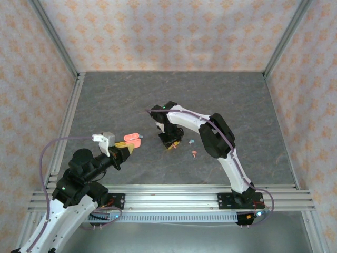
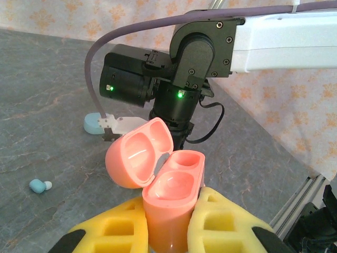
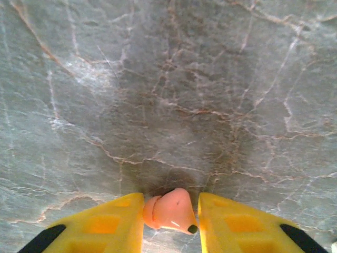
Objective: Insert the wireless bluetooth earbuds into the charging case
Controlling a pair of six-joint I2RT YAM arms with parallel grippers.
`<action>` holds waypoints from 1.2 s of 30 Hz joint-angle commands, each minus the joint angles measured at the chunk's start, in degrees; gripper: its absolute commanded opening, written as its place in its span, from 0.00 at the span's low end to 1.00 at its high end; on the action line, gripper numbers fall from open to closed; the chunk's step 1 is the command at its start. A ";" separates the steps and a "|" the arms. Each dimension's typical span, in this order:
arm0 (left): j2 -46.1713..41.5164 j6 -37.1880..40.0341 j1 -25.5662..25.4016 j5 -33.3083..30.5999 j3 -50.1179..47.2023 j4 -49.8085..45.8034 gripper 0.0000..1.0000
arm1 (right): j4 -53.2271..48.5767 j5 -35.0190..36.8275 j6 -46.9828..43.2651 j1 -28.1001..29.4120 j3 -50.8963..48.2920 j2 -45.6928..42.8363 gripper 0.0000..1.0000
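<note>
Left fingers (image 2: 221, 224): pinching the open pink charging case (image 2: 171, 184).
Right fingers (image 3: 105, 226): flanking the pink earbud (image 3: 171, 208); grip uncertain.
Handling: tiny, light, slick; you'd best squeeze its rounded body.

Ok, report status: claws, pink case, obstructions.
Left claw shut on open salmon-pink oval plastic case, both sockets empty. Right claw around small salmon-pink plastic earbud, grip unconfirmed. Nothing blocking the case.

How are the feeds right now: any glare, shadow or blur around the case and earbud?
Left wrist: pink charging case sharp, bright glare spots inside its open lid. Right wrist: dark shadow on the table just beyond the pink earbud, which looks slightly soft. Top external: even light, loose earbuds tiny.
</note>
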 commanded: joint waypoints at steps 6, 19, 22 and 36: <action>-1.29 -0.98 -0.08 -0.52 -0.60 1.51 0.00 | 1.28 1.24 2.66 -0.01 -4.14 -3.62 0.23; 3.08 -0.17 -0.01 -0.90 -1.86 14.71 0.00 | 7.58 3.97 12.23 -1.28 -9.72 -23.99 0.19; 5.88 0.83 -0.07 0.67 -0.78 20.34 0.00 | 8.87 3.60 13.67 -1.28 -8.67 -29.38 0.18; 25.85 5.20 -0.23 12.34 16.33 28.31 0.00 | 29.25 -5.11 19.00 -1.15 -8.34 -52.33 0.19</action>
